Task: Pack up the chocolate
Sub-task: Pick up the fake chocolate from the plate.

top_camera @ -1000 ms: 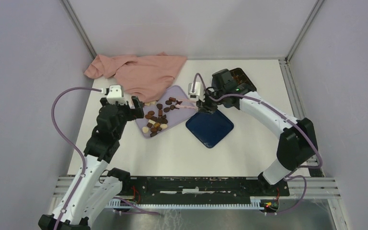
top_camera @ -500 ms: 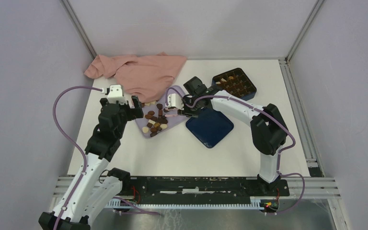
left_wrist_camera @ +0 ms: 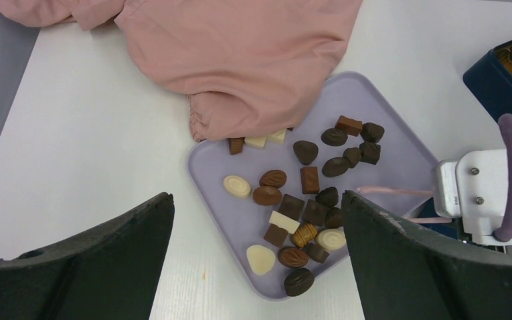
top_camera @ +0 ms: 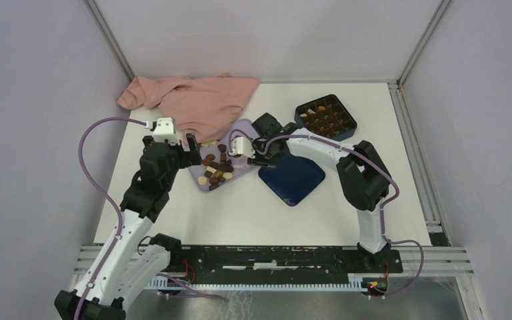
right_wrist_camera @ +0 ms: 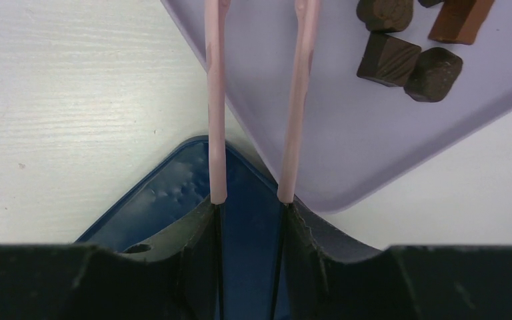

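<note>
Basically, pink cloth (top_camera: pixel 200 100) drapes over lilac tray's (left_wrist_camera: pixel 380 107) far edge; dark blue lid (top_camera: pixel 293 179) lies just beside tray. L gripper (left_wrist_camera: pixel 257 197) hangs above tray, fingers wide apart. R gripper (right_wrist_camera: pixel 250 213) fingers apart too, its pink prongs (right_wrist_camera: pixel 217 100) over tray w/ nothing btwn. Chocolate (left_wrist_camera: pixel 310 180) sits loose on tray.
</note>
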Motion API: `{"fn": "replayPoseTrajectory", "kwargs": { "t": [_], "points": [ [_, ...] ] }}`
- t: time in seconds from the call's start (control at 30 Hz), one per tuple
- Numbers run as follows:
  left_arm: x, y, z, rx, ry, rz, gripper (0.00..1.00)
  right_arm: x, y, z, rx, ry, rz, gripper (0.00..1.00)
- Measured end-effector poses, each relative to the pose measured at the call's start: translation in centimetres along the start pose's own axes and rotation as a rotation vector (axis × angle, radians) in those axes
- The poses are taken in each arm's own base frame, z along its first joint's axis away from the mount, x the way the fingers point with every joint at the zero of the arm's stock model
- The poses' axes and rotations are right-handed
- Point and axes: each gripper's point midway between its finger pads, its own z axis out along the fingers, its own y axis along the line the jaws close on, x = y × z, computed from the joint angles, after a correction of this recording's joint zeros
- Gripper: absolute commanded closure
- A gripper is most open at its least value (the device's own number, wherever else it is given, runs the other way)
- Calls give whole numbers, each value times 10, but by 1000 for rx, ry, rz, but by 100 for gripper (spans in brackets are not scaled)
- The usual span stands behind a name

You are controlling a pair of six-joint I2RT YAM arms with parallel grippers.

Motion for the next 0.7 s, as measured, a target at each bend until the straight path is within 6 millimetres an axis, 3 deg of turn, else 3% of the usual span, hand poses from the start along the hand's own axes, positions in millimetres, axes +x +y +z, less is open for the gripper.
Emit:
{"fn": "replayPoseTrajectory", "kwargs": {
  "t": [0.7],
  "points": [
    [3, -7, -1, 42, 13, 2, 0, -10, 22, 25, -47, 31, -2, 62]
  ]
}}
